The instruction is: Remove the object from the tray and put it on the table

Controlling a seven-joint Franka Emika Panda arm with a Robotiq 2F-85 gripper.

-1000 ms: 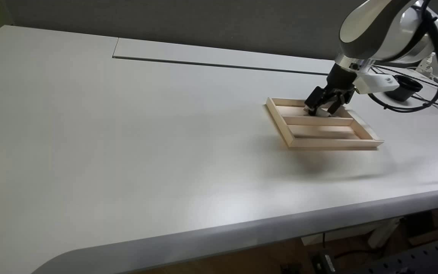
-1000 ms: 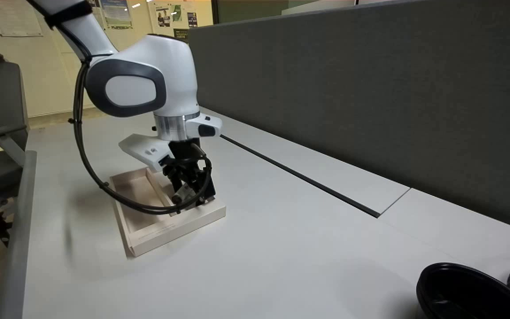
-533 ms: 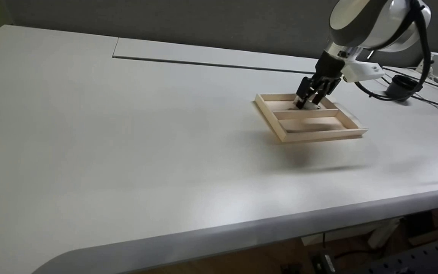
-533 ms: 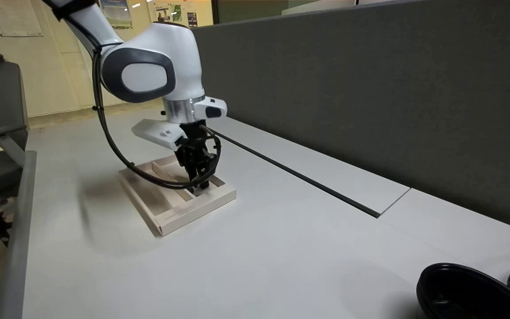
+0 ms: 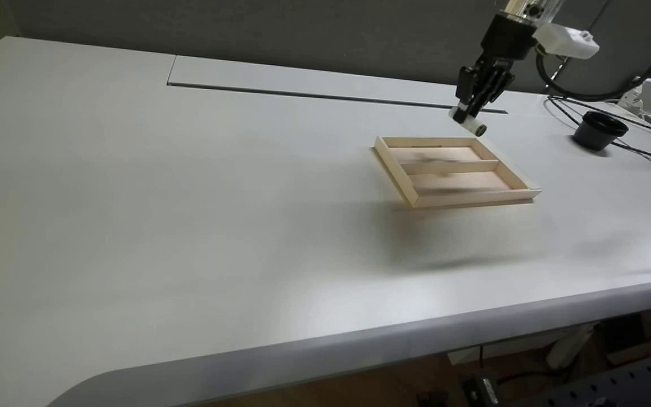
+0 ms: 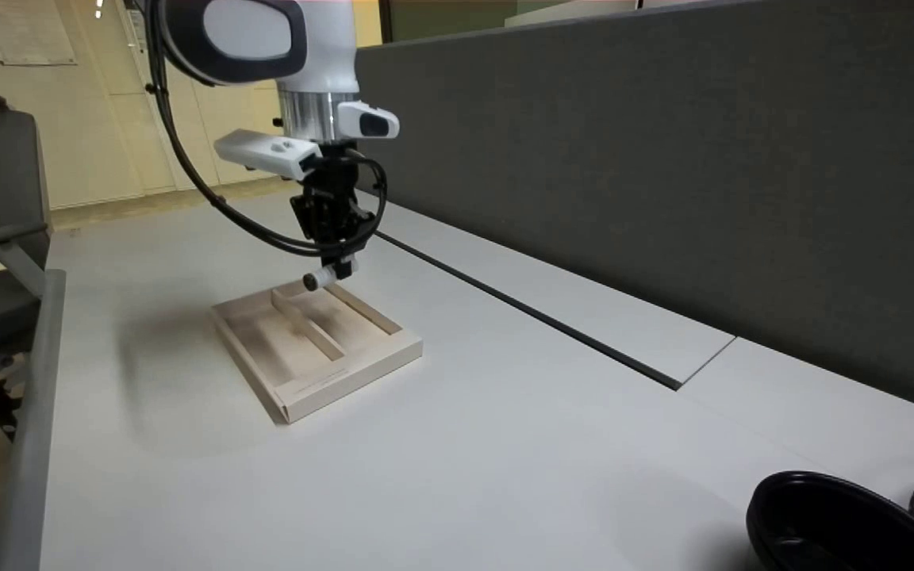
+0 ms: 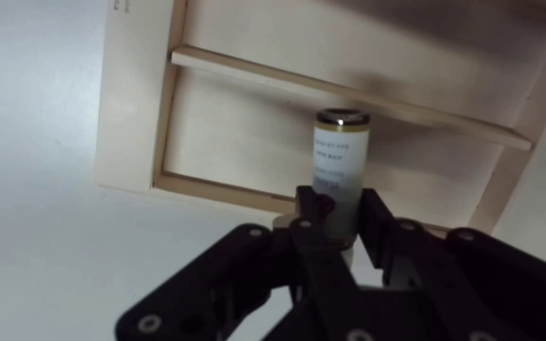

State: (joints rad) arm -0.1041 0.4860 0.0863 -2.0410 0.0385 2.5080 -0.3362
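Note:
The object, a small cylindrical vial [image 7: 339, 151] with a white printed label and a dark end, is pinched between the black fingers of my gripper [image 7: 337, 201]. In an exterior view the vial [image 5: 475, 126] hangs tilted in the air above the back of the tray, apart from it. My gripper [image 6: 338, 266] is shut on it, and part of the vial is hidden behind a finger. Below lies the light-wood tray [image 5: 472, 198], with a divider bar and two bare compartments; in the wrist view its rim [image 7: 128, 104] spans the upper part. The white table [image 5: 190, 198] carries the tray.
A black round container [image 5: 598, 133] stands on the table beyond the tray, with dark cables [image 5: 642, 151] near it. A grey partition [image 6: 631, 159] rises along the table's back. A thin dark slot [image 6: 536, 311] runs before it. The table's front edge [image 5: 337, 350] is rounded.
The jaws have closed on the vial, and the arm has lifted it up out of the tray's rear compartment. The tray itself has slid a short way across the table.

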